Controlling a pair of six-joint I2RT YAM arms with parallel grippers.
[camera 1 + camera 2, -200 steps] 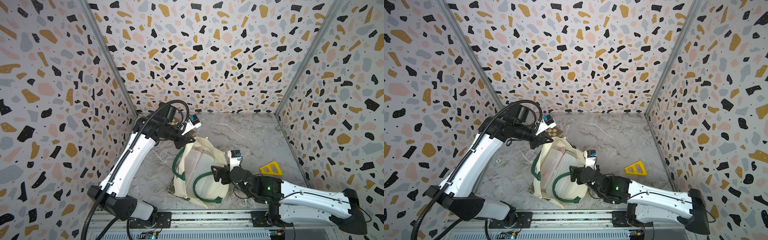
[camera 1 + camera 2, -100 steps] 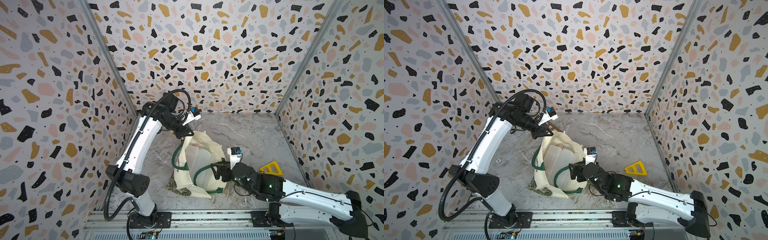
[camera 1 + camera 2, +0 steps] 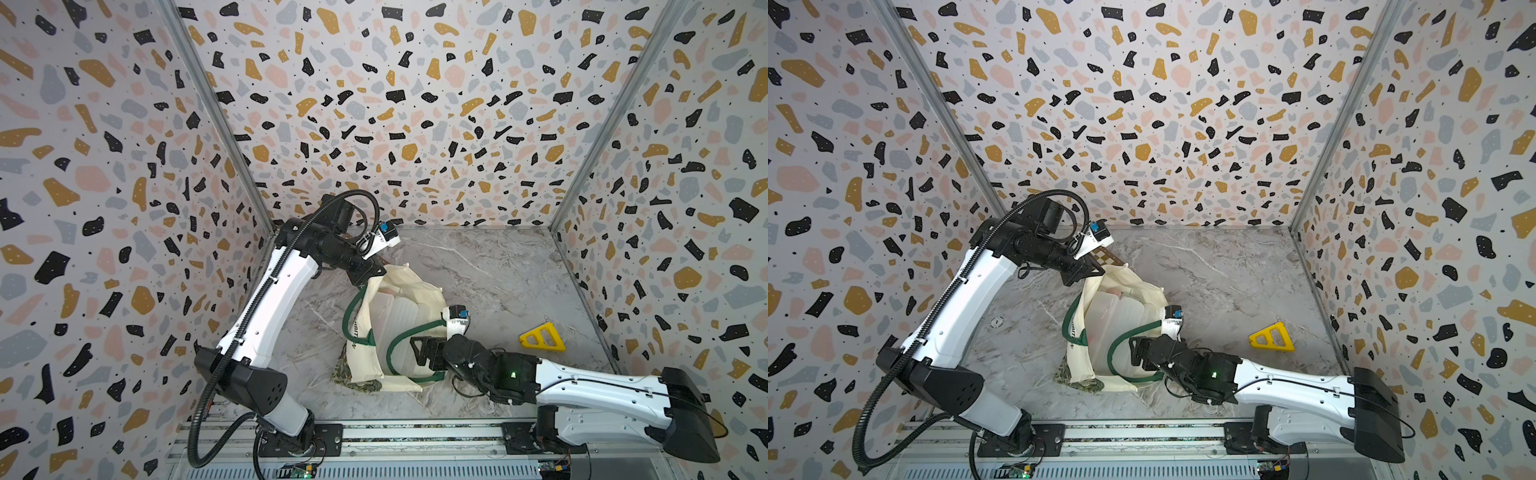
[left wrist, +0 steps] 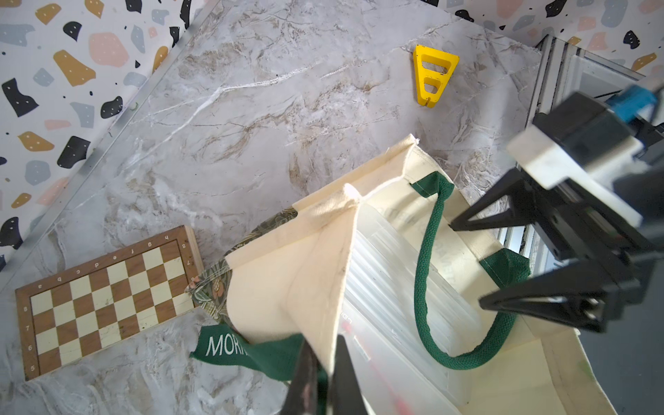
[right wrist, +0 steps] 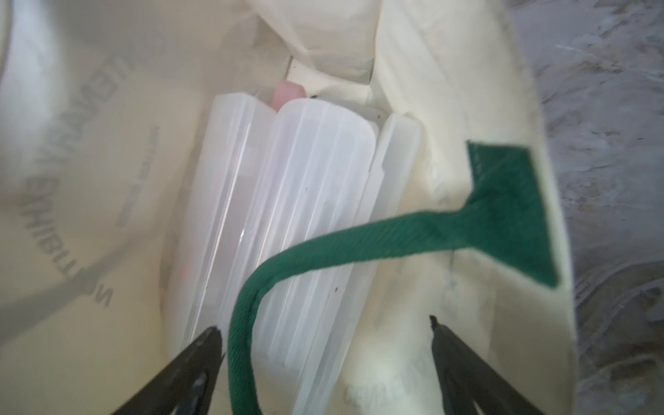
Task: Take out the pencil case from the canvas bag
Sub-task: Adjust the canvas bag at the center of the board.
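Note:
The cream canvas bag lies on the marble floor with its mouth held open. My left gripper is shut on the bag's rim, next to a green label, and holds that edge up. Inside lies the pencil case, a translucent white ribbed box. My right gripper is open at the bag's mouth and holds nothing. A green strap handle loops between its fingers, across the case.
A wooden chessboard lies behind the bag near the left wall. A yellow triangular piece rests on the floor to the right. Speckled walls close in three sides.
The left arm has swung its elbow round and shifted the rim a little. The right gripper has stayed at the mouth.

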